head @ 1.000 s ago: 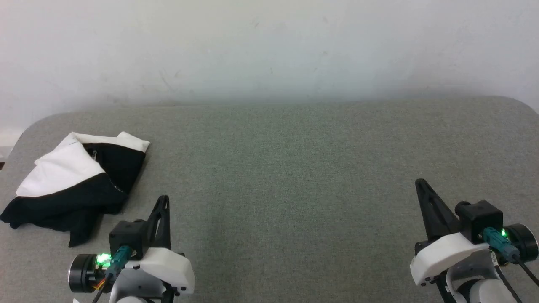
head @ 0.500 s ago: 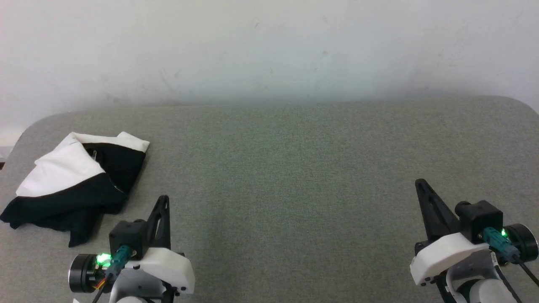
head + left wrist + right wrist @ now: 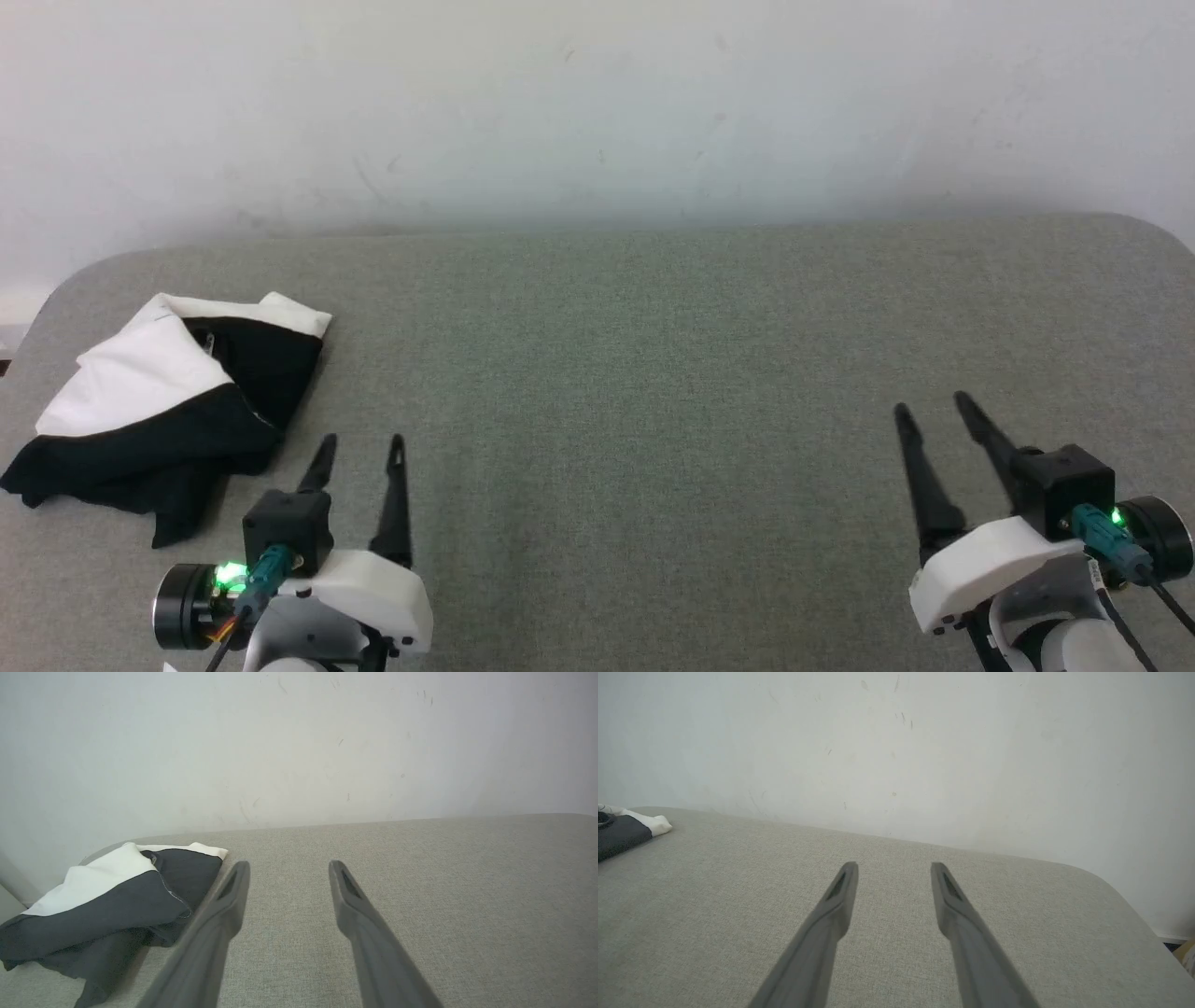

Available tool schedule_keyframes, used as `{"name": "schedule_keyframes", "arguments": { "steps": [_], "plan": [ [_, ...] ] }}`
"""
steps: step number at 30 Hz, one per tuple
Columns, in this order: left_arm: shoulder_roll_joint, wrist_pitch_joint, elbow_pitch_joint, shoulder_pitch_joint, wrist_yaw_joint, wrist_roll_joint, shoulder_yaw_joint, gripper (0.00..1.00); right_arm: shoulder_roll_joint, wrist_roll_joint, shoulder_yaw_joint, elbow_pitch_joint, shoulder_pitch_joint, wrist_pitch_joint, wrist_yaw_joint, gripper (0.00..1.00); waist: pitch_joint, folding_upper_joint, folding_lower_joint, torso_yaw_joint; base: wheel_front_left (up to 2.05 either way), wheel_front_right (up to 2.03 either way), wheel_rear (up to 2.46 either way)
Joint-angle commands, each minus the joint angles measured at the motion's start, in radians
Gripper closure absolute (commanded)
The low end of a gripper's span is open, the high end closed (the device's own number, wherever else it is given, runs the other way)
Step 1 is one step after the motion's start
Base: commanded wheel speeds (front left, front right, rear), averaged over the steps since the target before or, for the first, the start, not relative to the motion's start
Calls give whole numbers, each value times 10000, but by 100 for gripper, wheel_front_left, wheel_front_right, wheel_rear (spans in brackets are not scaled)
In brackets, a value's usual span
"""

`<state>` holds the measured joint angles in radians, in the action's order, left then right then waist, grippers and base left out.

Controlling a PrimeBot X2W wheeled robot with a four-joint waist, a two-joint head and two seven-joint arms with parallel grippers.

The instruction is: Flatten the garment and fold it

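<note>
Lying bunched at left end of worktop (image 3: 653,373): garment (image 3: 159,392), near left gripper (image 3: 361,441), well apart from right gripper (image 3: 931,403). Both grippers parted, empty. Cloth looks soft, light, floppy; likely best pinched at white edge or black corner, then spread.

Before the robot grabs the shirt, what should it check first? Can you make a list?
1. Left gripper open with nothing in it: ok.
2. Right gripper open with nothing in it: ok.
3. Shirt lying on the table: ok, it sits at the table's left end.
4. Shirt flat already: not ok, it is a bunched-up heap of black and white cloth.
5. Left gripper near the shirt: ok, it is just to the shirt's right and not touching it.
6. Where the sleeves and neck are: cannot tell, they are folded into the heap.
</note>
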<state>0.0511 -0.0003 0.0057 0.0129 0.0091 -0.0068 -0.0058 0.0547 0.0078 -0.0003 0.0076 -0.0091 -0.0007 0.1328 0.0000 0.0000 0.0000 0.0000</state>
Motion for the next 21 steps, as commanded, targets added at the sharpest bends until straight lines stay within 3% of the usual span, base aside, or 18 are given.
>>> {"name": "schedule_keyframes", "arguments": {
  "steps": [1,21],
  "plan": [
    [0,-29,11,3,7,-13,-15,0,0,22,-1,13,6,-28,0,0,3,0,0,0,0,0,0],
    [-1,-425,90,80,133,-204,-193,0,-7,323,-57,77,61,-425,-3,0,16,0,0,37,0,0,0]
  ]
}}
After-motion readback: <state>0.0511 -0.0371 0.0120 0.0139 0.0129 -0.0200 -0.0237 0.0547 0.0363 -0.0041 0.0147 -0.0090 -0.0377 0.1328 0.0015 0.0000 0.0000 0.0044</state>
